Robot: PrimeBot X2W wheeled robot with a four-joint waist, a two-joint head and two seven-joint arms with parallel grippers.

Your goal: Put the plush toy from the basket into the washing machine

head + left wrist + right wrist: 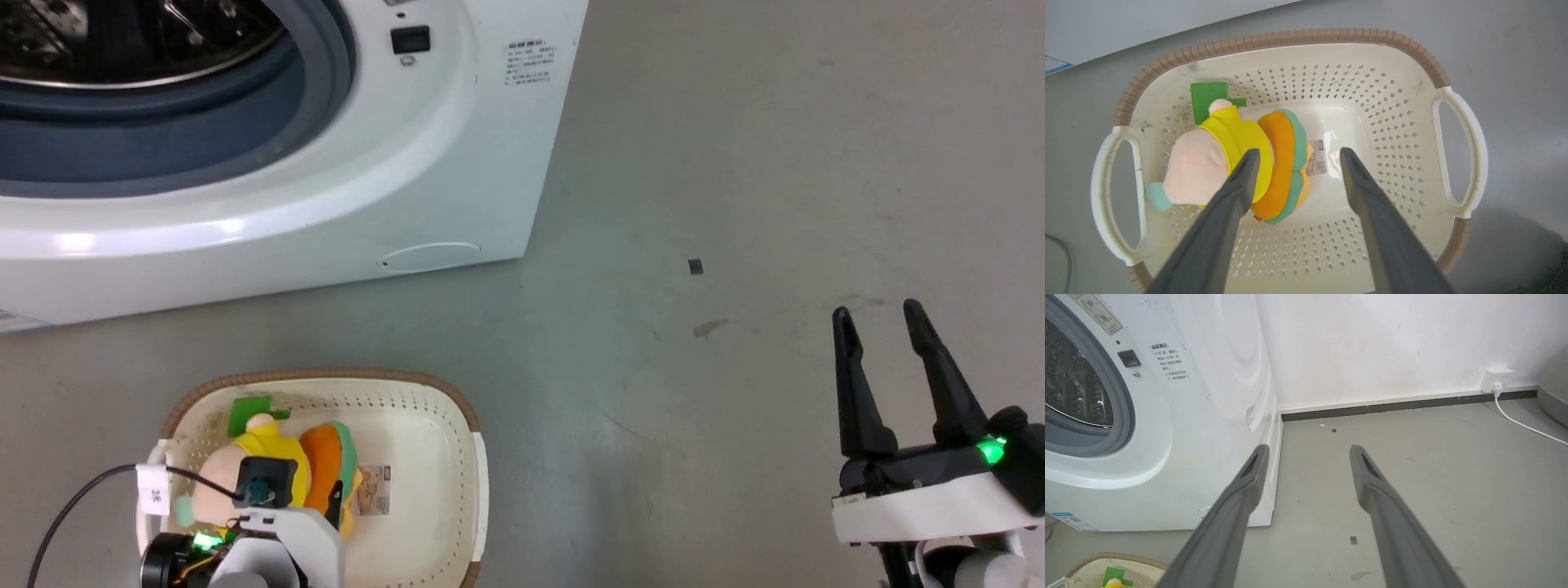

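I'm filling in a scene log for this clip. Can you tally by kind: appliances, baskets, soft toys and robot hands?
Appliances: 1, the washing machine
Baskets: 1, the basket
Soft toys: 1, the plush toy, lying in the basket
Robot hands: 2, the left hand and the right hand
Total: 5

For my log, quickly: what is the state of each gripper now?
Left gripper: open over the basket, holding nothing.
Right gripper: open, holding nothing.
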